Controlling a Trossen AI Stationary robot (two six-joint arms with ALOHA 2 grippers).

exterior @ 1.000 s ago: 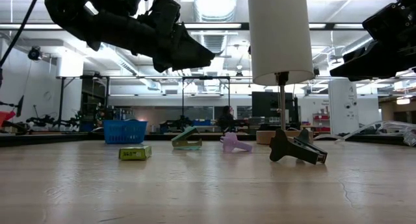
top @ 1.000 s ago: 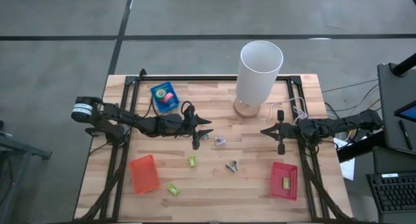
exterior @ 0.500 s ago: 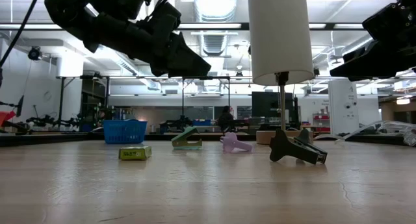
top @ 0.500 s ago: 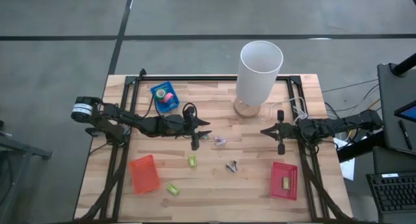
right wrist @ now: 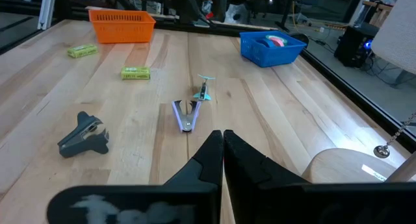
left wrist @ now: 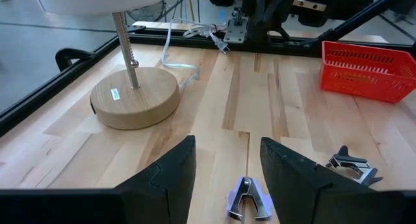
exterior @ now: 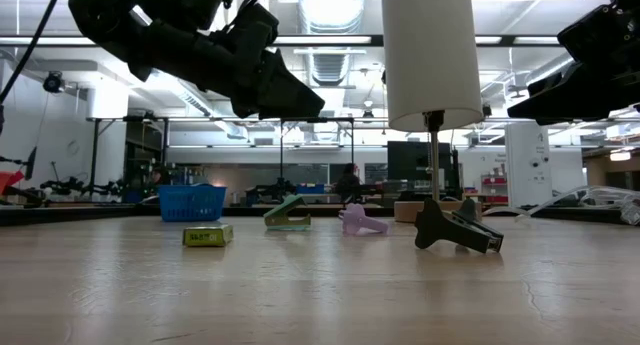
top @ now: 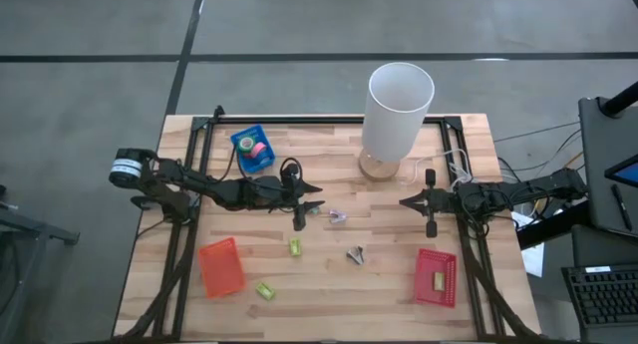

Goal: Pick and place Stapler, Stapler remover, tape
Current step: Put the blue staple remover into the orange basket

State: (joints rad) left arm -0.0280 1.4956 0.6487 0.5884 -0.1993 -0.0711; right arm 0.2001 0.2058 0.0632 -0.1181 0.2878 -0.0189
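My left gripper (top: 311,203) (left wrist: 227,178) hangs open above the table's middle, touching nothing. A purple staple remover (left wrist: 247,200) (top: 338,217) lies on the wood below and just ahead of its fingers. A dark staple remover (top: 356,254) (left wrist: 351,167) lies nearer the front edge. A small teal stapler-like piece (right wrist: 205,87) (exterior: 287,213) lies beside the purple one. Tape rolls (top: 256,148) (right wrist: 276,40) sit in a blue basket (top: 243,141) at the far left. My right gripper (top: 404,200) (right wrist: 222,146) waits shut at the right.
A tall white lamp (top: 399,105) stands on a round wooden base (left wrist: 135,97) at the far middle. An orange basket (top: 220,266) sits near left and a red basket (top: 436,276) near right. Yellow-green blocks (top: 295,247) (top: 265,290) lie on the wood.
My left gripper has tipped its fingertips a little downward while staying over the same spot, still open.
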